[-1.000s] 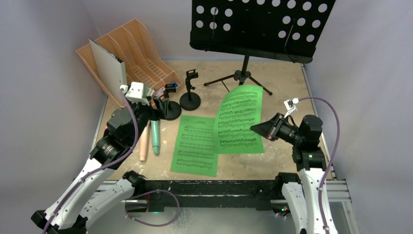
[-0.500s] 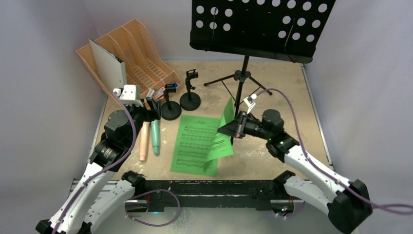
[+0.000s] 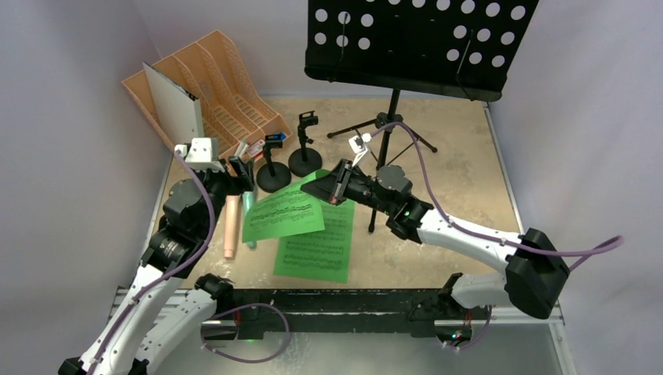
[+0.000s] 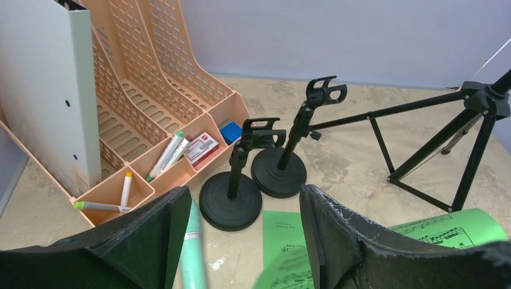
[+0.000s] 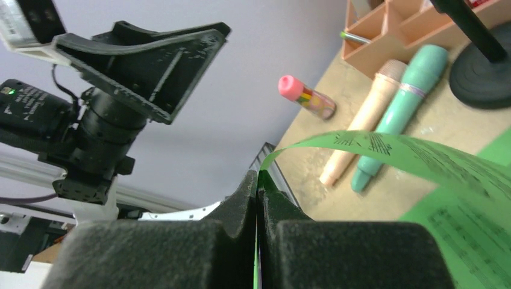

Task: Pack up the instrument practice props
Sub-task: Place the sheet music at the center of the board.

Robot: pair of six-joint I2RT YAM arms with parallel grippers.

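My right gripper (image 3: 319,187) is shut on the edge of a green sheet-music page (image 3: 285,215) and holds it curled in the air above the table; the pinch shows in the right wrist view (image 5: 258,180). A second green page (image 3: 317,250) lies flat on the table. My left gripper (image 3: 238,168) is open and empty above the teal microphone (image 3: 249,219) and the pink microphone (image 3: 231,230). Two black clip poles (image 3: 274,176) (image 3: 305,160) stand just beyond it. In the left wrist view they stand ahead of the open jaws (image 4: 243,198). The black tripod with its perforated desk (image 3: 414,39) stands at the back.
An orange slotted rack (image 3: 227,86) with a grey binder (image 3: 176,101) stands at the back left, with markers in its front trays (image 4: 166,153). A pink-capped bottle stands beside the microphones. Grey walls close in the left, right and back.
My right arm has swung from the right side far to the left, carrying the green page over the flat page towards my left gripper. My left gripper has shifted slightly left.
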